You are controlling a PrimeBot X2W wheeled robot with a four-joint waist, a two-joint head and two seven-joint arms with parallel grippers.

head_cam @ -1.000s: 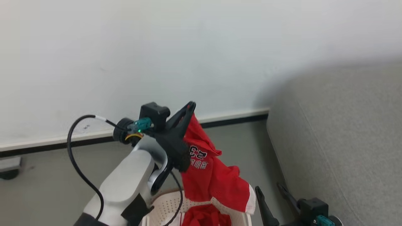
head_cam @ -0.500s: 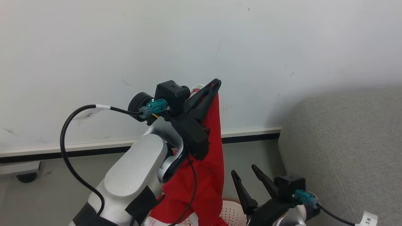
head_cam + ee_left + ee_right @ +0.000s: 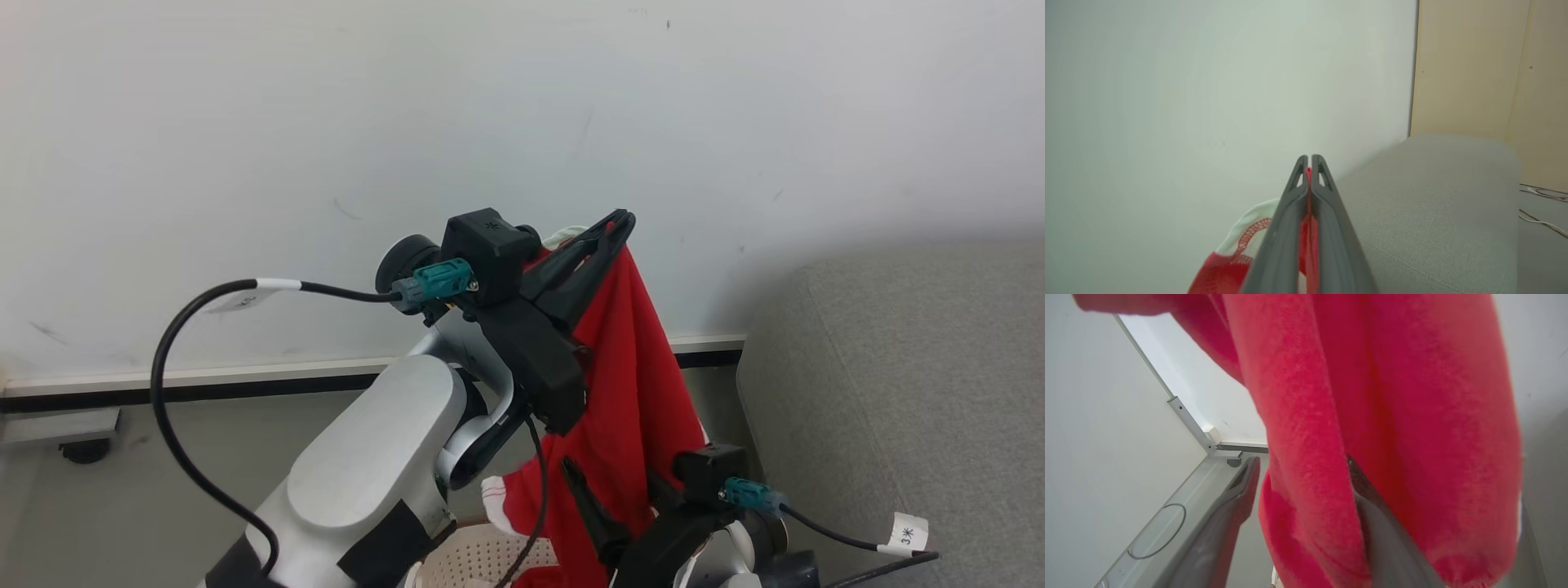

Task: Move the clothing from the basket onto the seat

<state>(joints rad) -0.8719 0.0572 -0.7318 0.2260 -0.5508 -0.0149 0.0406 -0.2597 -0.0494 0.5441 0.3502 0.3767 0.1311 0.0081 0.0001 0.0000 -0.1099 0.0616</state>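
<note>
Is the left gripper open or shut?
Shut: the left gripper pinches the red clothing, which hangs from its tips.

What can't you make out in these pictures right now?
- Basket: head view, cut off by the bottom edge, behind the left arm.
- Red garment: head view, lower end behind the right gripper.
- Seat: head view, cut off by the right edge.
</note>
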